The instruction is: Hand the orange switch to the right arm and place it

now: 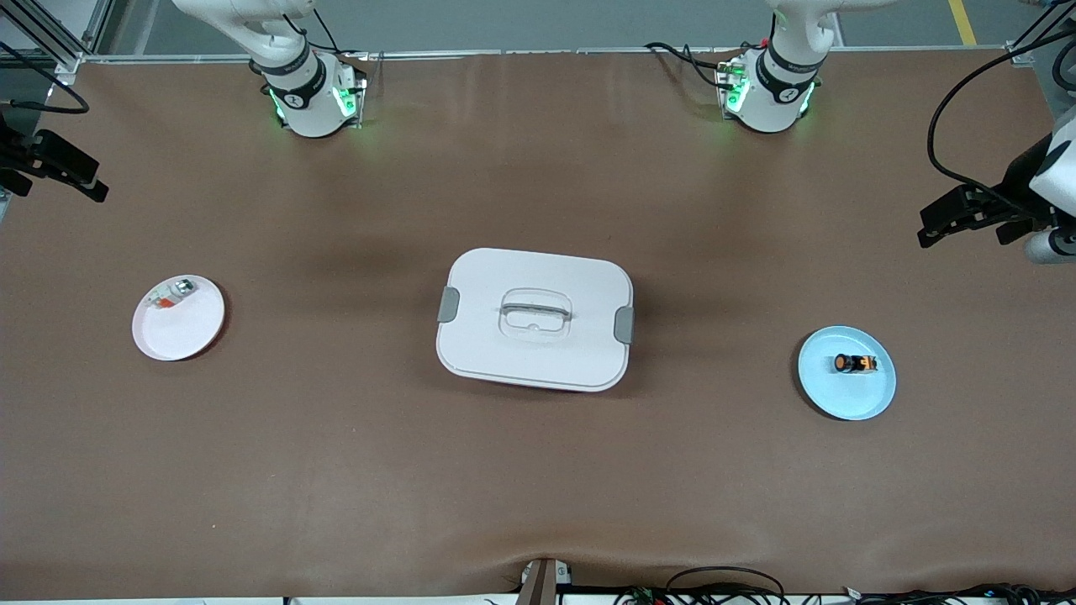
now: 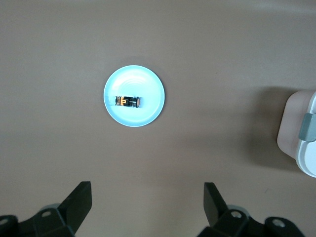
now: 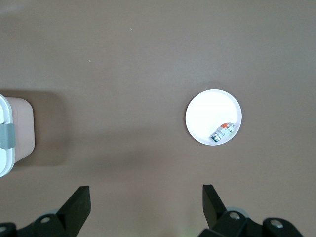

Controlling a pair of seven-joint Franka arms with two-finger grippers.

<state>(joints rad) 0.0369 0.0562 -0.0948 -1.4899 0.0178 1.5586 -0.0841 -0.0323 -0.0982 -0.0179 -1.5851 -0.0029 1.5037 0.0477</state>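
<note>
A tiny orange switch [image 1: 855, 363], a stubby black cylinder with a round orange cap at one end, lies on its side on a pale blue plate [image 1: 866, 402] toward the left arm's end of the table. Its orange cap points toward the middle of the table. Nothing touches it.

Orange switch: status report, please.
Both grippers open, high over table. Orange switch untouched on blue plate. Nothing blocking it.

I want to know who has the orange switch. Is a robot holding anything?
Nothing is held. Both pincers, left and right, are open; the orange switch lies on its blue plate.
</note>
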